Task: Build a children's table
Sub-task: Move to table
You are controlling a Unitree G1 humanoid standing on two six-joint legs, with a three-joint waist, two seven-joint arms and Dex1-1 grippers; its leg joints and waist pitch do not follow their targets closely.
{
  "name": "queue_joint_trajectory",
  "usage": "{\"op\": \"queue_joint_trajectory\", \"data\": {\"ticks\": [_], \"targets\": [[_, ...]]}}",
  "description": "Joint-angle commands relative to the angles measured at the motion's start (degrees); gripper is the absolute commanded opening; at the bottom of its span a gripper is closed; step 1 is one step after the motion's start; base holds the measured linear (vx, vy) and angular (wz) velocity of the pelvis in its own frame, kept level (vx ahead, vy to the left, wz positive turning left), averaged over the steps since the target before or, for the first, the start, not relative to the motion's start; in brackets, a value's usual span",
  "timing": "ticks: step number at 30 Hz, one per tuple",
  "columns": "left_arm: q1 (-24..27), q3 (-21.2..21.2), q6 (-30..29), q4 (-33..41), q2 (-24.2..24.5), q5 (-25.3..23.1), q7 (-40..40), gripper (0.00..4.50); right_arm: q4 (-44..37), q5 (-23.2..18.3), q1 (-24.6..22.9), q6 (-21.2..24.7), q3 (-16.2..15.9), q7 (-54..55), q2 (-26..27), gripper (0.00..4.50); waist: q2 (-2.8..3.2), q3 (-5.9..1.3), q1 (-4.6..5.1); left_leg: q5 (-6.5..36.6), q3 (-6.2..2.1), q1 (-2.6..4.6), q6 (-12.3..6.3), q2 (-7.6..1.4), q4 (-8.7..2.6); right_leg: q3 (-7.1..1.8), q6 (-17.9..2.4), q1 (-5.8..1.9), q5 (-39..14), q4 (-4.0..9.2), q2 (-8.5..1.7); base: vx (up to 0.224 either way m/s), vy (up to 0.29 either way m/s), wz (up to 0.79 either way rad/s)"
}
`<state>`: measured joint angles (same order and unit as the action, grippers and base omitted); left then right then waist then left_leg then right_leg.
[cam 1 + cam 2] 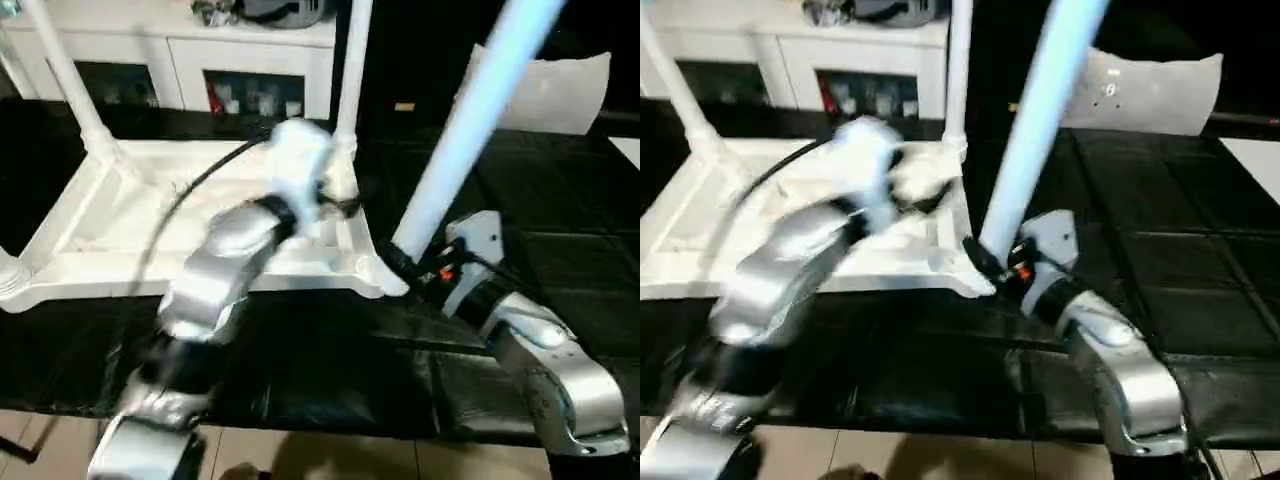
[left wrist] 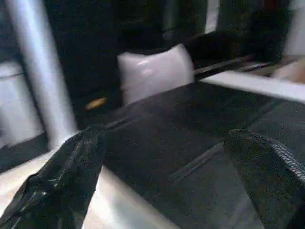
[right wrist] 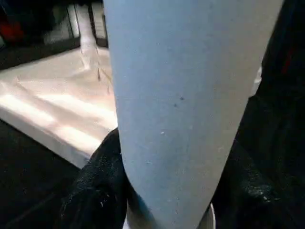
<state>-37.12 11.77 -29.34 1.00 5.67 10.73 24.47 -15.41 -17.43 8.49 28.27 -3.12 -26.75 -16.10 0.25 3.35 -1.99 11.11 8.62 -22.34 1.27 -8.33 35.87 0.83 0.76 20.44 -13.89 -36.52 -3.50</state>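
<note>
A white plastic table top (image 1: pixel 200 230) lies upside down on a black padded surface (image 1: pixel 560 240) marked with stitched seams, its ribbed underside facing up. Two white legs stand in its corner sockets: one at the far left corner (image 1: pixel 65 70) and one at the far right corner (image 1: pixel 352 70); a third is held at the near right corner, leaning to the right.

The right gripper (image 1: pixel 400 268) is clenched around the base of that leaning leg, its black fingers (image 3: pixel 100 191) pressed on either side of the leg just above its lower end. The silver right forearm (image 1: pixel 550 370) reaches in from the lower right.

The left gripper (image 2: pixel 167 181) has its jaws spread wide and empty. It is held above the table top, near the far right corner, with the silver left forearm (image 1: pixel 215 270) stretching up from the lower left.

Behind the black surface stands a white cabinet (image 1: pixel 180 60) with dark openings holding small items too blurred to identify. A pale pillow-like object (image 1: pixel 545 90) sits at the far right against a dark background. Beige tiled floor (image 1: pixel 350 460) shows along the near edge.
</note>
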Motion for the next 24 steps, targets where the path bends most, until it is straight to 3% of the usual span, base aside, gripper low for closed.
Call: {"op": "queue_joint_trajectory", "data": {"ticks": [1, 2, 3, 6, 7, 8, 10, 13, 17, 18, 19, 21, 22, 23, 24], "targets": [[-0.89, 2.21, 0.35, 1.2, -0.24, 1.46, 3.02, 4.5, -0.07, 0.75, 0.39, -0.57, -0.56, -0.24, -0.79, 1.89, -0.78, -3.7, -0.38, 2.92, -1.26, 0.85, -2.53, -3.85, -4.49, -1.94, -13.41, -1.83, 5.95, 3.8, -4.63, 0.0, 0.0, 0.0], [-0.97, 2.51, 0.49, 1.39, -0.26, 1.65, 3.58, 4.5, 0.02, 0.92, 0.37, -0.73, -0.7, -0.28, -0.85, 1.89, -1.02, -3.8, -0.32, 1.24, -1.15, 0.51, -3.77, -3.72, -4.29, -1.93, -13.8, -1.98, 8.57, 3.58, -4.6, 0.0, 0.0, 0.0], [-0.07, 4.25, 0.53, 4.14, 0.36, 3.33, 7.37, 4.5, 0.26, 0.92, 0.09, -0.54, -0.47, 0.08, -0.4, 1.89, -0.77, -3.88, -0.41, 0.41, -1.09, 0.48, -4.69, -3.72, -4.16, -1.91, -14.15, -1.87, 9.95, 3.42, -4.61, 0.0, 0.0, 0.0], [0.81, 5.18, 0.64, 5.46, 0.91, 3.65, 9.18, 4.5, 0.41, 0.74, -0.14, -0.46, -0.05, 0.38, 0.11, 1.89, -0.7, -3.66, -0.33, 1.14, -0.91, 0.41, -5.51, -3.85, -4.16, -1.81, -14.97, -1.7, 9.81, 3.46, -4.46, 0.0, 0.0, 0.0], [1.41, 5.06, 1.47, 5.03, 1.2, 3.11, 9.56, 4.5, 0.49, 0.82, -0.32, -0.79, 0.09, 0.79, 0.44, 1.89, -0.39, -3.56, -0.35, 2.43, -0.9, 0.55, -5.29, -4.0, -4.28, -1.82, -15.1, -1.55, 7.72, 3.65, -4.48, 0.0, 0.0, 0.0], [1.41, 5.06, 1.47, 5.03, 1.2, 3.11, 9.56, 4.5, 0.49, 0.82, -0.32, -0.79, 0.09, 0.79, 0.44, 1.89, -0.51, -3.35, -0.29, 4.17, -0.87, 0.64, -4.58, -4.14, -4.5, -1.8, -15.01, -1.44, 5.24, 3.93, -4.39, 0.0, 0.0, 0.0], [0.81, 2.5, 3.81, -0.39, 2.43, 0.62, 7.15, 4.5, 1.0, 0.9, -0.33, -1.84, 1.99, 2.86, 1.01, 1.89, -0.1, -3.16, -0.11, 7.18, -0.9, 1.0, -2.72, -4.2, -4.84, -1.86, -14.58, -1.07, 1.52, 4.35, -4.16, 0.0, 0.0, 0.0], [-0.24, -0.2, 6.18, -5.9, 4.98, -0.65, 6.59, 4.5, 0.95, 0.92, -0.45, -3.44, 3.73, 3.9, 1.03, 1.89, 0.08, -3.07, 0.03, 9.23, -0.98, 0.97, -0.92, -4.07, -5.17, -1.9, -13.02, -1.03, -0.91, 4.54, -4.04, 0.0, 0.0, 0.0], [-1.63, -0.04, 8.91, -12.96, 9.67, -2.4, 10.63, 4.5, 1.36, -0.34, -0.29, -4.03, 6.53, 3.45, 0.34, 1.89, 0.49, -3.03, 0.37, 11.94, -0.98, 1.25, 0.46, -3.88, -5.47, -2.03, -11.67, -0.64, -3.46, 4.83, -3.88, 0.0, 0.0, 0.0], [-1.86, 0.34, 9.49, -14.39, 10.54, -2.86, 11.56, 4.5, 1.45, -0.55, -0.17, -3.91, 7.07, 3.61, 0.35, 1.89, 0.45, -3.07, 0.39, 12.06, -1.03, 1.26, 0.73, -3.95, -5.5, -2.04, -11.74, -0.72, -3.34, 4.71, -3.95, 0.0, 0.0, 0.0], [-1.97, 1.91, 10.66, -16.67, 12.02, -3.42, 14.81, 4.5, 1.48, -0.91, -0.21, -3.61, 7.41, 3.26, -0.06, 1.89, 1.07, -3.17, 0.37, 12.03, -1.02, 1.37, 1.13, -4.0, -5.49, -2.07, -11.97, -0.61, -2.57, 4.65, -3.99, 0.0, 0.0, 0.0], [-2.06, 2.99, 11.66, -18.37, 12.95, -3.79, 17.15, 4.5, 1.51, -1.16, -0.27, -3.51, 7.49, 3.02, -0.37, 1.89, 0.86, -3.27, 0.24, 10.88, -0.96, 1.3, 0.98, -3.99, -5.47, -2.13, -12.19, -0.71, -0.62, 4.59, -4.02, 0.0, 0.0, 0.0], [-2.41, 6.08, 13.95, -22.6, 15.16, -5.16, 22.79, 4.5, 1.62, -1.02, -0.5, -3.99, 7.47, 2.48, -1.17, 1.89, 1.8, -3.4, 0.11, 9.69, -1.07, 1.37, 1.04, -4.04, -5.38, -2.04, -12.68, -0.66, 2.11, 4.27, -4.04, 0.0, 0.0, 0.0], [-2.54, 6.69, 14.35, -23.69, 15.61, -5.34, 24.19, 4.5, 1.64, -0.92, -0.57, -4.23, 7.43, 2.38, -1.31, 1.89, 1.27, -3.44, 0.12, 9.09, -0.91, 1.22, 0.51, -3.98, -5.35, -2.1, -12.9, -0.88, 3.73, 4.18, -4.04, 0.0, 0.0, 0.0], [-3.3, 7.84, 16.7, -27.14, 16.52, -5.85, 28.06, 4.5, 0.15, -2.73, -1.16, 2.45, 7.73, 2.53, -2.46, 1.89, 1.56, -3.32, 0.06, 8.54, -0.93, 1.2, 0.34, -3.96, -5.39, -2.06, -13.14, -0.85, 4.54, 4.12, -4.09, 0.0, 0.0, 0.0]]}}
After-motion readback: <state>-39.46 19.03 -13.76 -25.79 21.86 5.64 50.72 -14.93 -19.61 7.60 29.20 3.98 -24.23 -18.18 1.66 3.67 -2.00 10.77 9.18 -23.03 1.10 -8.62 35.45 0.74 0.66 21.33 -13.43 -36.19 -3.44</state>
